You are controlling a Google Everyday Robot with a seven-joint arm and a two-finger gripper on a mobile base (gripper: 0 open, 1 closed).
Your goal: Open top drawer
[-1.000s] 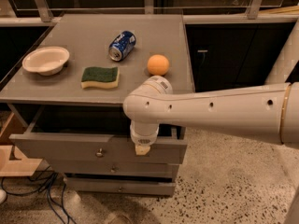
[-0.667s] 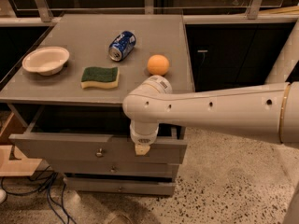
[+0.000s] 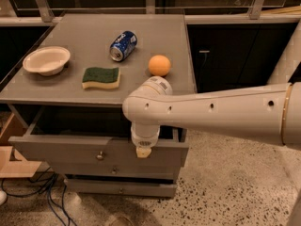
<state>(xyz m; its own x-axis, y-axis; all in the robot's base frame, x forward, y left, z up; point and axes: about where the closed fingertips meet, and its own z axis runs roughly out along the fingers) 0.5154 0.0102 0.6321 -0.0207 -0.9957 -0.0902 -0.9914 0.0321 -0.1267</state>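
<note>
The top drawer (image 3: pixel 70 150) is a wide grey drawer under the grey cabinet top. It stands pulled out, with its dark inside showing behind the front. Its small round metal knob (image 3: pixel 99 155) sits near the middle of the front. My white arm reaches in from the right. My gripper (image 3: pixel 143 151) hangs down over the drawer's front, to the right of the knob and apart from it. Only a pale fingertip (image 3: pixel 143 152) shows below the wrist.
On the cabinet top (image 3: pixel 164 41) lie a white bowl (image 3: pixel 46 60), a green-and-yellow sponge (image 3: pixel 101 77), a blue can (image 3: pixel 122 45) on its side and an orange (image 3: pixel 159 65). A narrower drawer (image 3: pixel 113 171) sits below. Cables (image 3: pixel 47 194) and a wooden piece (image 3: pixel 14 166) lie left.
</note>
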